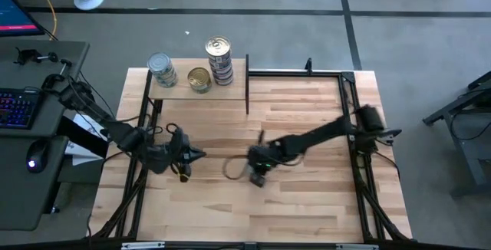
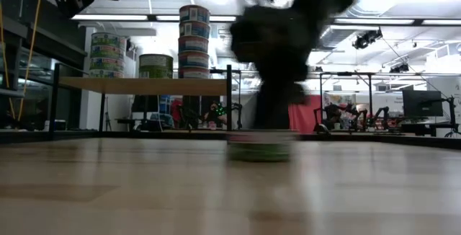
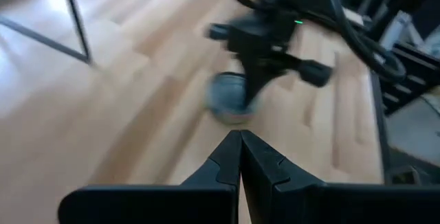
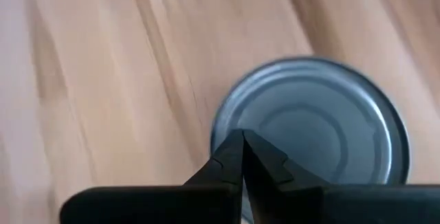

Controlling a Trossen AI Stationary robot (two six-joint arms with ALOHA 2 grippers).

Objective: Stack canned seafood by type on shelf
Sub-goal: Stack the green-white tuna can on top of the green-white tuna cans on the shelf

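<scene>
Table (image 1: 307, 196): large plank-patterned light-wood top, black metal framing along its left, right and far edges. One short round tin (image 1: 235, 169) with a silver-blue top lies flat on the bare boards near the middle.

Shelf (image 1: 180, 90): small light-wood board on thin black uprights at the table's far left corner. It bears three groups of tins: a stack at its left (image 1: 161, 69), a gold-topped tin (image 1: 199, 79) in the middle, and the tallest stack (image 1: 219, 60) at its right.
</scene>
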